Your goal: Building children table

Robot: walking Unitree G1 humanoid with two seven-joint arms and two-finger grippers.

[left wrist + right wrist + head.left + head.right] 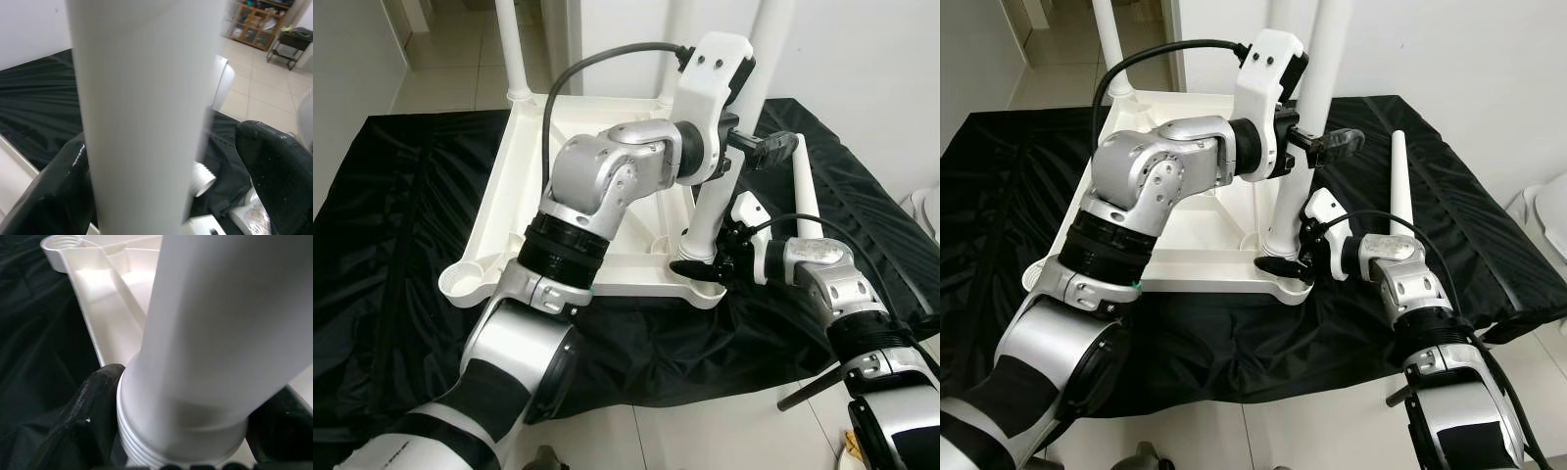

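Observation:
A white tabletop [533, 171] lies upside down on a black cloth [401, 215]. Two white legs [512, 49] stand in its far corners. A third leg [749, 88] stands at the near right corner. My left gripper [736, 147] is open and straddles this leg partway up; in the left wrist view one finger [54, 196] touches the leg [142, 122] and the other [279, 171] stands just apart from it. My right gripper [700, 266] is shut on the leg's threaded base [181, 431] at the corner socket. One loose leg [806, 191] lies on the cloth to the right.
The near left corner socket [460, 282] holds no leg. A dark rod [813, 390] lies at the cloth's near right edge on the tiled floor. White walls rise behind, and a white object [925, 211] sits at the far right.

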